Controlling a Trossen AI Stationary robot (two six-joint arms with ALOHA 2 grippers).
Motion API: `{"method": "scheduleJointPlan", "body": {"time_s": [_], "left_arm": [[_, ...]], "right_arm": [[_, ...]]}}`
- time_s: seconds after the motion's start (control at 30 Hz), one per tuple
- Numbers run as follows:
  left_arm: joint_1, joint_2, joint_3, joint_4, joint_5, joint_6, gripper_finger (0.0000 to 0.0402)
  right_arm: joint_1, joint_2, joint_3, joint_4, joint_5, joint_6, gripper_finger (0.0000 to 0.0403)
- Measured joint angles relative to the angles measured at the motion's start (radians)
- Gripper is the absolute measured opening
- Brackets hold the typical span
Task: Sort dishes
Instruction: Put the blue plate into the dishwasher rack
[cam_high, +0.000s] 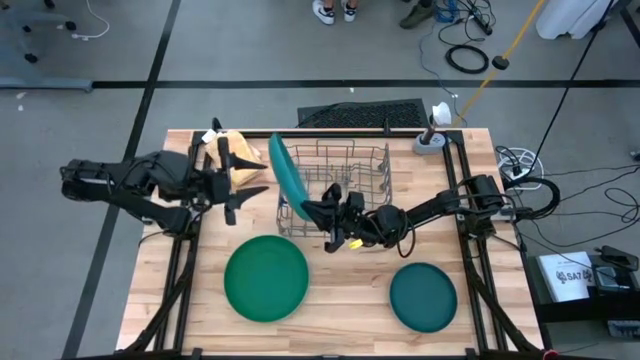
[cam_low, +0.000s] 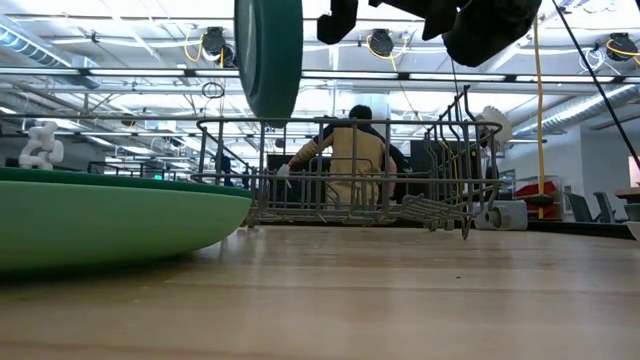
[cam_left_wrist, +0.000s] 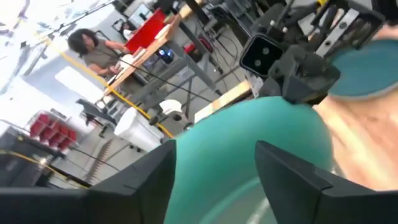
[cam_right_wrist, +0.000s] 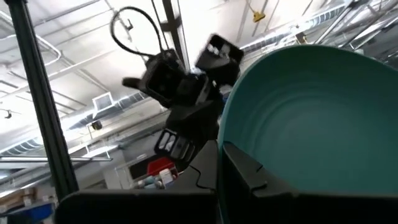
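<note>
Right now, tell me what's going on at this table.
The right gripper is shut on the rim of a teal plate, holding it on edge at the wire rack's left end. The left gripper sits beside that plate with its fingers open. A green plate and a dark teal plate lie flat on the table.

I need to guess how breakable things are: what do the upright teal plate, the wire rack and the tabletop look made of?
The upright teal plate looks like smooth plastic or melamine with an even satin sheen, though glazed ceramic can't be ruled out. The wire rack is thin grey rod, probably coated or plain metal. The tabletop is pale wood, with visible plank seams and grain, butcher-block style.
</note>
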Motion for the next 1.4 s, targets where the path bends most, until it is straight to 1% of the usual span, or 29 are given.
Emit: {"method": "scheduleJointPlan", "body": {"time_s": [0.27, 0.43, 0.53, 0.63, 0.73, 0.87, 1.0, 1.13, 1.23, 1.3, 1.4], "left_arm": [[0.018, 0.158, 0.227, -0.246, -0.017, 0.066, 0.0239], [0.062, 0.288, 0.393, -0.499, -0.016, 0.147, 0.0239], [0.08, 0.368, 0.506, -0.624, -0.016, 0.157, 0.0239], [0.089, 0.432, 0.599, -0.717, -0.016, 0.172, 0.0239], [0.091, 0.475, 0.659, -0.772, -0.01, 0.195, 0.0239], [0.11, 0.53, 0.701, -0.86, 0.013, 0.229, 0.0239], [0.133, 0.588, 0.703, -0.946, 0.015, 0.228, 0.0237], [0.136, 0.602, 0.7, -0.94, 0.006, 0.23, 0.0229], [0.13, 0.601, 0.699, -0.927, -0.037, 0.225, 0.0227], [0.128, 0.59, 0.698, -0.917, -0.064, 0.206, 0.0227], [0.127, 0.559, 0.697, -0.895, -0.067, 0.183, 0.0226]], "right_arm": [[-0.005, 0.0, -0.001, -0.04, 0.0, 0.005, 0.0], [-0.009, 0.0, -0.002, -0.066, -0.007, 0.026, 0.0], [-0.012, 0.0, -0.002, -0.079, -0.027, 0.034, 0.0], [-0.017, 0.0, -0.002, -0.088, -0.028, 0.035, 0.0], [-0.023, 0.0, -0.003, -0.097, -0.044, 0.035, 0.0], [-0.025, 0.0, -0.004, -0.115, -0.047, 0.046, 0.0], [-0.029, 0.0, -0.004, -0.131, -0.043, 0.049, 0.0], [-0.031, 0.0, -0.004, -0.141, -0.042, 0.054, 0.0], [-0.031, 0.0, -0.004, -0.133, -0.039, 0.045, 0.0], [-0.032, 0.0, -0.004, -0.119, -0.03, 0.032, 0.0], [-0.032, -0.004, 0.0, -0.104, -0.008, 0.017, 0.0]]}}
